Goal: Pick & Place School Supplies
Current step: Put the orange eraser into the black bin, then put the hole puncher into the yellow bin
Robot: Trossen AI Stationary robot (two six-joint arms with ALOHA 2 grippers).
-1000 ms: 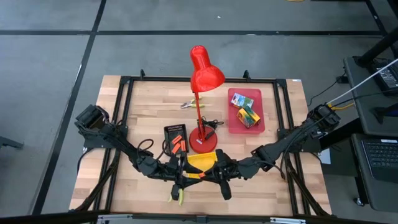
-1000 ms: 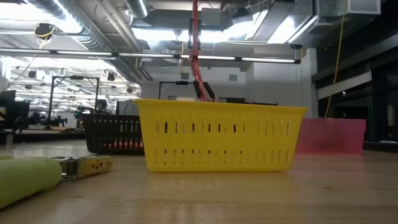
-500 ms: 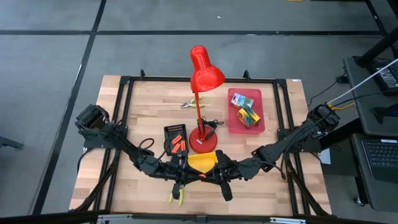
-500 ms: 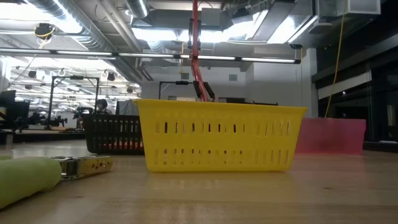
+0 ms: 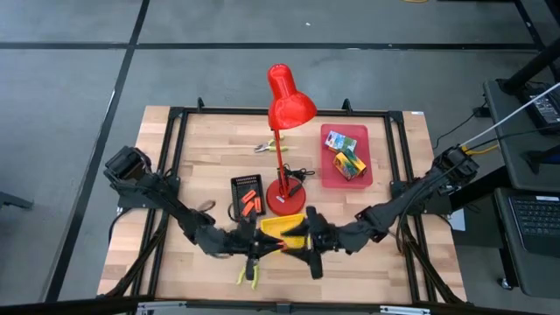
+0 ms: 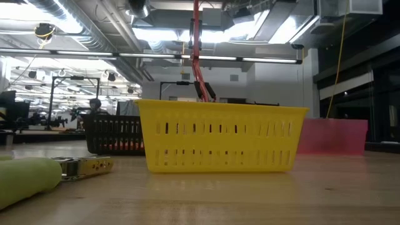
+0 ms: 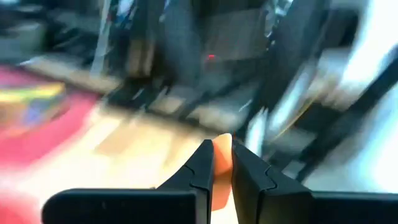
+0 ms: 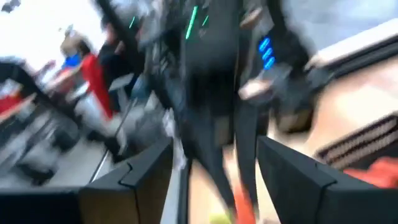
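Note:
My left gripper (image 5: 269,248) is shut on a small orange piece (image 7: 222,144) over the near edge of the yellow tray (image 5: 282,229). My right gripper (image 5: 302,241) faces it from the right, open (image 8: 214,155), with nothing between its fingers. More orange pieces (image 5: 249,201) lie in the black tray (image 5: 236,185). Crayon boxes (image 5: 347,157) lie in the pink tray (image 5: 328,179). One pair of pliers (image 5: 267,147) lies flat on the far side of the table. Another pair (image 6: 81,165) lies flat by the near edge. My left gripper pinches the orange piece between its two fingers (image 7: 202,163). The piece's end (image 7: 222,140) sticks out just past the fingertips. The piece is off the table, and the low view shows nothing of it at table height.
The red desk lamp (image 5: 284,96) stands on its round base (image 5: 284,199) just beyond the yellow tray, and its stem (image 6: 197,50) rises behind the tray. The black frame rails (image 5: 175,157) run along the table's sides. Bare wood lies at the far left (image 5: 210,144).
My left gripper has dropped slightly, and more of the yellow tray shows beside it.

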